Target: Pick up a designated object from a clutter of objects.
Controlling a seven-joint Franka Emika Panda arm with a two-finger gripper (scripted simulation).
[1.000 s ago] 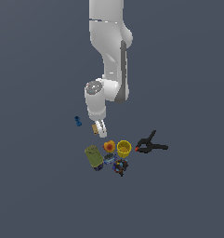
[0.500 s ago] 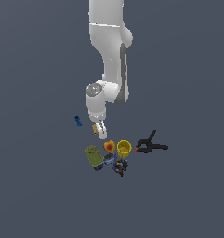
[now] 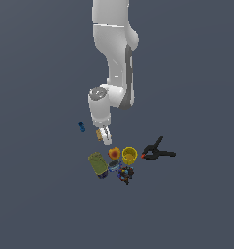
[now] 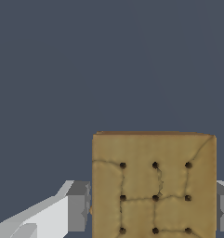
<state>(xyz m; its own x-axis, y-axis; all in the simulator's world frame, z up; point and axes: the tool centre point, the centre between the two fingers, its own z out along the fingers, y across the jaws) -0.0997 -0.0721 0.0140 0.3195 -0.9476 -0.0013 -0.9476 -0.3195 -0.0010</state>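
Between my fingers (image 4: pixel 78 211) sits the tan cube (image 4: pixel 154 186), my pincer (image 3: pixel 103 136) clenched on it; position unchanged since a moment ago, lift pending.

No readable text, labels, brands or numbers in either view; the only markings are nine dark dots in a three-by-three grid on the wood-coloured cube (image 4: pixel 154 186); the olive-green can (image 3: pixel 97 164) is too small to read
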